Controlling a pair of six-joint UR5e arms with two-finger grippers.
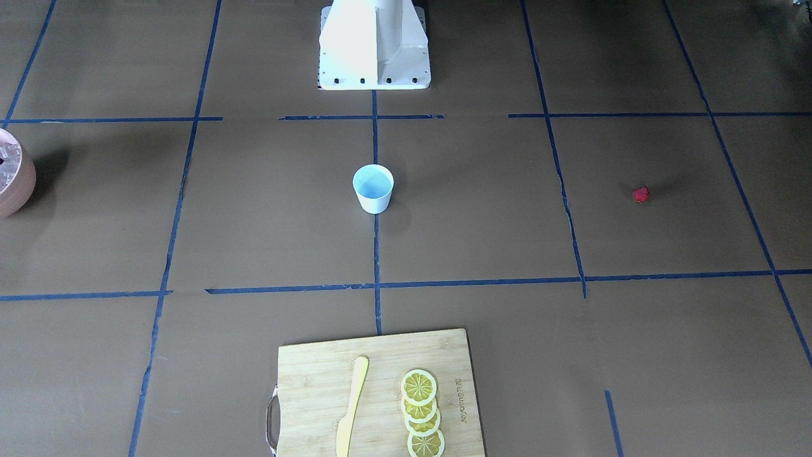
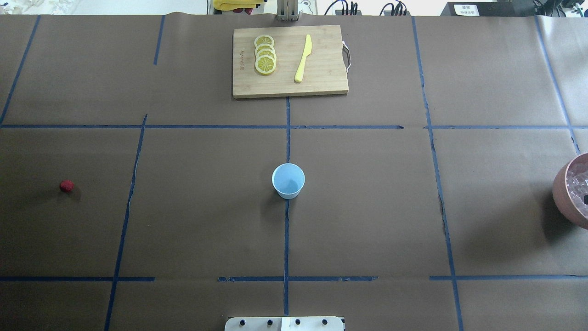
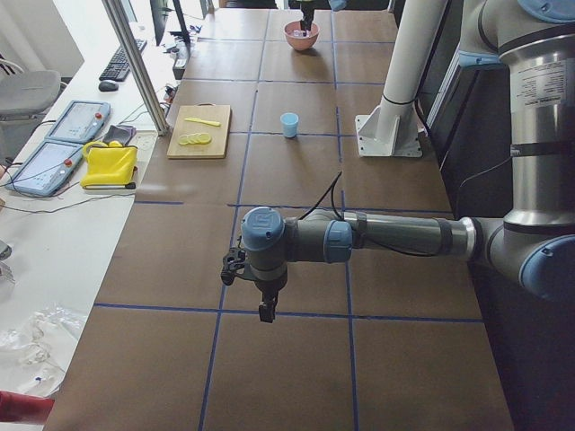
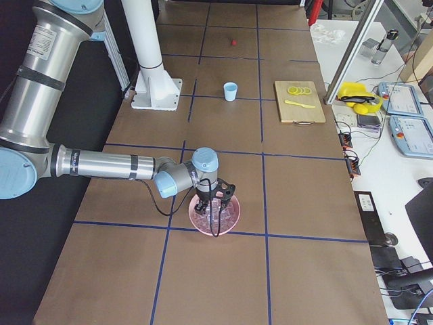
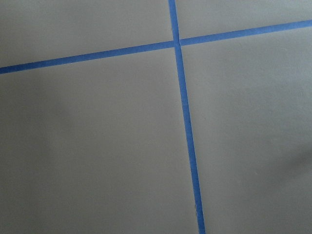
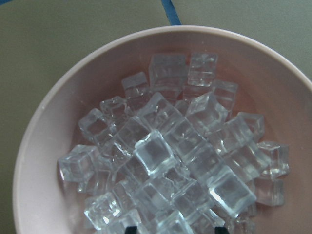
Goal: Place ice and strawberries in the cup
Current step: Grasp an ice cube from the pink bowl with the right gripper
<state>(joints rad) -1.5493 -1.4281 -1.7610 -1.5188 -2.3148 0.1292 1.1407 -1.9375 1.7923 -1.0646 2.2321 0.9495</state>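
The white cup (image 2: 288,180) with a light blue inside stands upright at the table's middle and looks empty; it also shows in the front view (image 1: 373,188). The red strawberry (image 2: 67,185) lies alone on the table far to the cup's left. The ice (image 6: 165,156) is a heap of clear cubes in the pinkish-brown bowl (image 2: 568,193) at the right edge. My right gripper (image 6: 174,230) hangs over the bowl, its two dark fingertips apart just above the cubes, holding nothing. My left gripper (image 3: 267,310) hangs over bare table, far from the strawberry; I cannot tell whether it is open or shut.
A wooden cutting board (image 2: 321,78) at the table's far side holds several lemon slices (image 2: 265,54) and a yellow knife (image 2: 303,58). The robot's white base (image 1: 374,44) stands in front of the cup. Blue tape lines cross the brown table.
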